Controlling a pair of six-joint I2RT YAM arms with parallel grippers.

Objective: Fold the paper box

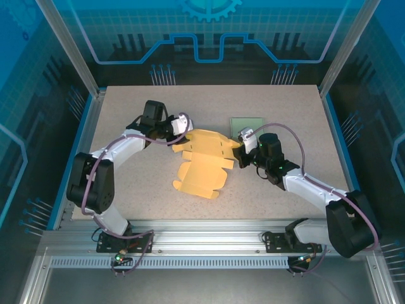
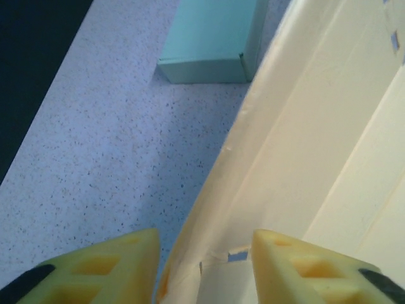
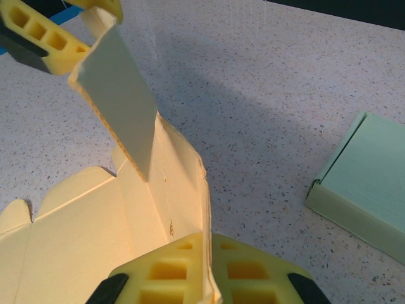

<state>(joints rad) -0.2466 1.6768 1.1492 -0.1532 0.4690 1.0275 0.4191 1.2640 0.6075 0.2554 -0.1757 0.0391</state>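
Observation:
The yellow paper box (image 1: 202, 168) is in the middle of the table with its far end held up off it, with its far wall and a corner flap raised. My left gripper (image 1: 185, 126) is at the box's far left corner. In the left wrist view its jaws (image 2: 205, 253) stand partly apart astride the raised wall (image 2: 304, 158), with gaps on both sides. My right gripper (image 1: 240, 147) is at the box's right end, shut on the upright wall's edge (image 3: 207, 244). In the right wrist view the wall (image 3: 183, 190) runs away towards the left gripper's fingers (image 3: 44, 38), where a flap (image 3: 120, 95) stands up.
A pale green folded box (image 1: 247, 125) sits on the speckled table just behind the right gripper, near the yellow box's far right corner (image 2: 209, 38) (image 3: 370, 183). Blue walls and metal frame posts (image 1: 69, 57) ring the table.

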